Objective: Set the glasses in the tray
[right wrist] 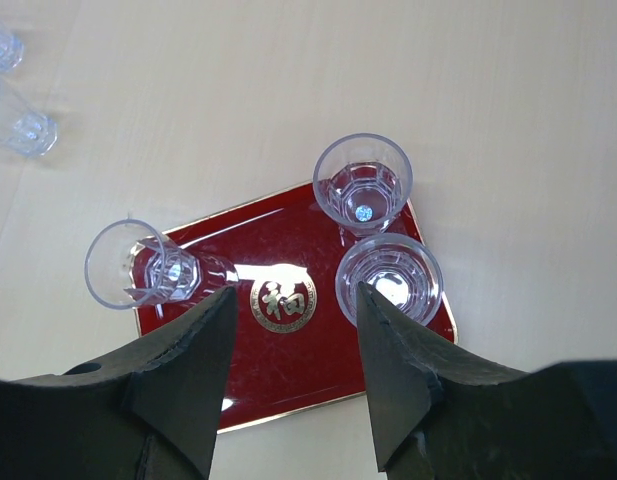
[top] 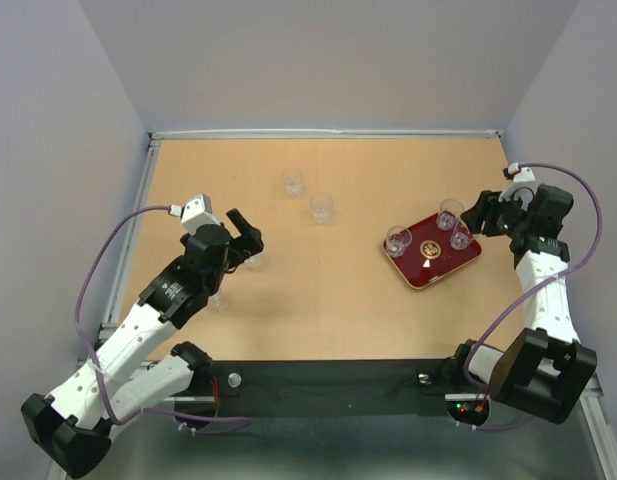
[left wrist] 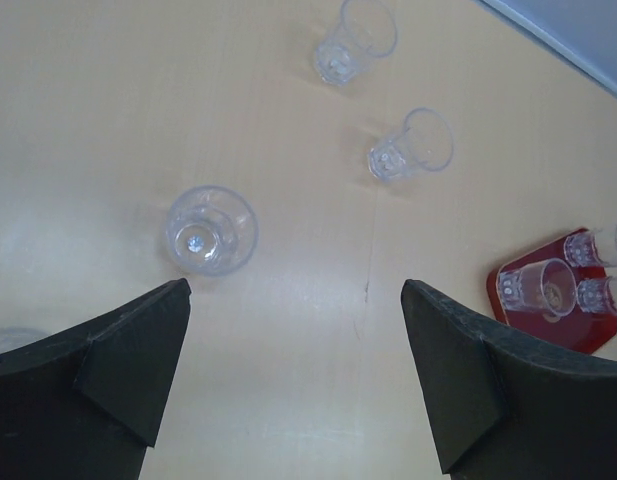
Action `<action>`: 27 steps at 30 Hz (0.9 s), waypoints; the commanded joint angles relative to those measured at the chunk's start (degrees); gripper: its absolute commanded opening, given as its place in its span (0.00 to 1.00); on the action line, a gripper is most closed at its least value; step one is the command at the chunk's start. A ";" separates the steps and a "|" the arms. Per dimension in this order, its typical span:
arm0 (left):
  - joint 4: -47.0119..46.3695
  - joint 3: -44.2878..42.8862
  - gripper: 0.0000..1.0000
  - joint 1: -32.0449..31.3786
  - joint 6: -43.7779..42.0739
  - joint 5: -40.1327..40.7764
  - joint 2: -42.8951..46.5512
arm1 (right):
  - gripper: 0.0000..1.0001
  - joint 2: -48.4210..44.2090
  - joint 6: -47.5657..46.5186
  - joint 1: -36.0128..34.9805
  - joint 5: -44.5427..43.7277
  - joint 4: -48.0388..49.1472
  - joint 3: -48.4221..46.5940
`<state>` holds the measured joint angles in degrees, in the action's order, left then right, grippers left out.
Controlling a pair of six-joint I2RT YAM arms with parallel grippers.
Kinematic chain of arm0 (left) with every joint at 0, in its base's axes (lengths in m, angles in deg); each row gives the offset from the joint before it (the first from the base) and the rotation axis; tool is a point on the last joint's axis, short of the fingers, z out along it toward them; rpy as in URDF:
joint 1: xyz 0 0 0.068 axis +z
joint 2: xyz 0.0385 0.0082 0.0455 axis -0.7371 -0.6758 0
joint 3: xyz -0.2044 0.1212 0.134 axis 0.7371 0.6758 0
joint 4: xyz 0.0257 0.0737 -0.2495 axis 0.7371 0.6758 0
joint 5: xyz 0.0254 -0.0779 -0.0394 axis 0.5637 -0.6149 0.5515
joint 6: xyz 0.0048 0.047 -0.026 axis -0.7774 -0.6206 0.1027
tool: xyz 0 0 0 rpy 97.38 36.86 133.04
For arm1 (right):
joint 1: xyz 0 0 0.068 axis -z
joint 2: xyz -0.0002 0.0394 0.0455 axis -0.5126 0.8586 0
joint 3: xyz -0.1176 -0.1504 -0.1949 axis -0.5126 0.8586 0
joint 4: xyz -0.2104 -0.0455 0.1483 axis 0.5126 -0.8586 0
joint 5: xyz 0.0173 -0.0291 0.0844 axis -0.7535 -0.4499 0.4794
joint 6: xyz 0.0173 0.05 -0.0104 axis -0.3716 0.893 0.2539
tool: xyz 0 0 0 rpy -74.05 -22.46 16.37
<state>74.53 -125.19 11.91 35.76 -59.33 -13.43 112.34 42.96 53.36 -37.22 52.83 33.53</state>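
- L gripper (left wrist: 295,290): jaws standing at widest, carrying nothing; hovering well left of the tray (top: 435,265).
- R gripper (right wrist: 296,292): jaws standing part-way apart, nothing btwn them; hanging at the tray's right edge, beside the two glasses there.
- Tray glasses, qty 3, sitting inside the tray rim: one (right wrist: 363,185) at the far-right corner, one (right wrist: 389,279) just beside it, one (right wrist: 138,268) at the tray's left end.
- Target glass (left wrist: 211,229): standing upright on the table, well left of the tray, ahead of the L gripper but off-centre, nearer the finger away from the tray.
- Spare glasses: two (top: 292,181) (top: 321,207) standing beyond and left of the tray; a seventh (top: 213,298), partly hidden by my L arm, standing farthest from the tray.
- Step, as I'm reading it: lining the L gripper on the target glass. I'm planning on:
  - sliding away from the tray till the glass sits mid-gap;
  - lowering w/ a finger on each side;
  - closing gently, since clear walls prob. slip.
- I'm also minding the R gripper: lifting it straight up, as one finger is hanging just beside a tray glass.
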 commanded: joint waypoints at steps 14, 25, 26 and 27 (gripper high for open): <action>23.49 -3.17 0.89 9.99 29.82 1.10 -9.40 | 0.57 -2.52 0.26 0.33 -0.11 1.71 0.06; 20.86 -1.67 0.79 15.35 25.86 -2.94 -14.76 | 0.57 -2.79 0.09 0.33 -0.81 1.71 0.23; 20.59 -1.58 0.75 15.62 25.69 -3.29 -15.12 | 0.57 -2.79 0.18 0.33 -0.90 1.79 0.23; 20.50 -1.41 0.75 15.88 25.42 -3.64 -15.55 | 0.57 -2.79 0.09 0.33 -0.90 1.71 0.23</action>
<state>95.47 -126.08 26.67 62.60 -62.04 -28.14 110.96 42.96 53.36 -37.61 52.83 33.53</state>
